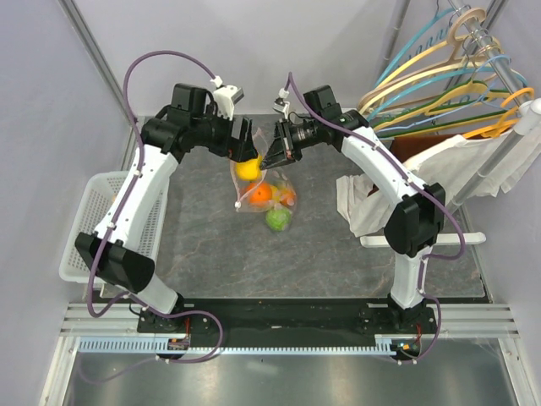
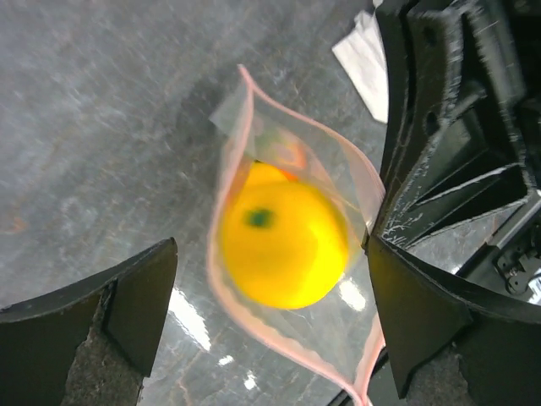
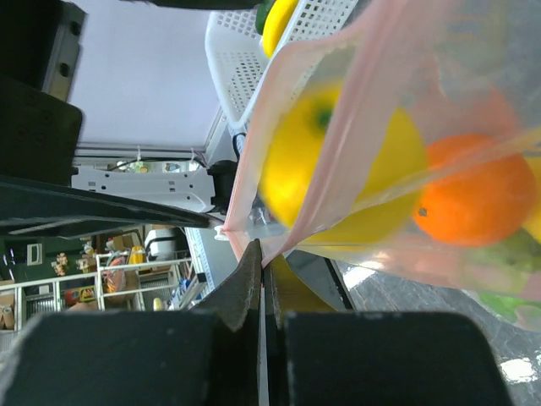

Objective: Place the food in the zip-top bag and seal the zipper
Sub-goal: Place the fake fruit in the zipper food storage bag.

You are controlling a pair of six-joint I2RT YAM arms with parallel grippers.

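Well to the left of the zip-top bag, a white mesh basket sits at the edge of the grey table. Just left of the bag's mouth and above it hangs the left gripper. Its fingers are spread wide on either side of the mouth and hold nothing.

The bag is out in the middle of the table, with its mouth raised and gaping open. The pink zipper runs round the mouth as an unsealed loop. A yellow fruit, blurred in the left wrist view, is inside that loop at the top of the bag. Deeper in the bag is an orange fruit, and a green fruit lies at the bottom end.

At the bag's right-hand rim is the right gripper. Its fingers are pressed together, pinching the pink edge and holding the mouth up.

To the right of the bag a white cloth is draped. Further right, a row of coloured clothes hangers hangs on a rail.
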